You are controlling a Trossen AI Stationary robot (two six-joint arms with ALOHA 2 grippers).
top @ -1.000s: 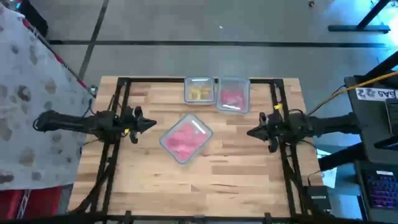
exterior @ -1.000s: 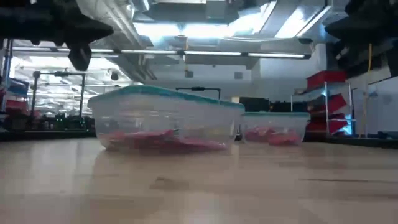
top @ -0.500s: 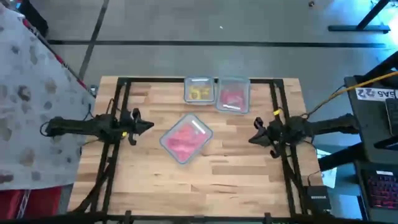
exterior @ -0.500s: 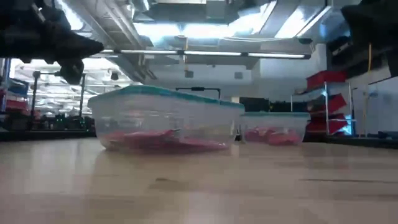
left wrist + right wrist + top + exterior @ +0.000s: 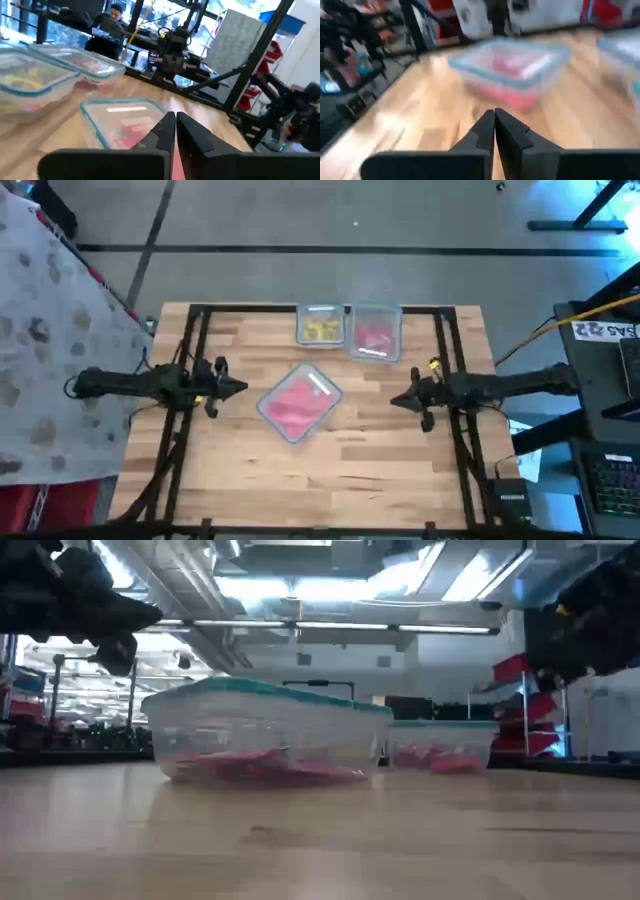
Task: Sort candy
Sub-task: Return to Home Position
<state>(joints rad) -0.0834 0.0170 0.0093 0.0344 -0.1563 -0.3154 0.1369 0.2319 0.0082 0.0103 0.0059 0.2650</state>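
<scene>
Pink-red candy (image 5: 293, 404) lies on the floor of a clear, teal-rimmed tub (image 5: 322, 385) in the middle of the table. The same tub (image 5: 262, 732) is in the low view. At the far edge stand two more tubs, one with yellow candy (image 5: 320, 328) and one with pink candy (image 5: 374, 336). My left gripper (image 5: 241, 388) hangs shut above the table, left of the middle tub and pointing at it (image 5: 175, 116). My right gripper (image 5: 394, 401) hangs shut to the tub's right, tipped slightly down (image 5: 494, 112). Neither touches anything.
A black frame (image 5: 197, 330) runs along the table's left, right and far edges. A patterned cloth (image 5: 50, 330) hangs off the left edge. Bare wood (image 5: 330, 470) lies between the middle tub and the near edge.
Both grippers have sunk toward the table, staying shut. My left gripper came down a little and then kept still. My right gripper came down farther, tipping its nose downward, and now shows at the right in the low view.
</scene>
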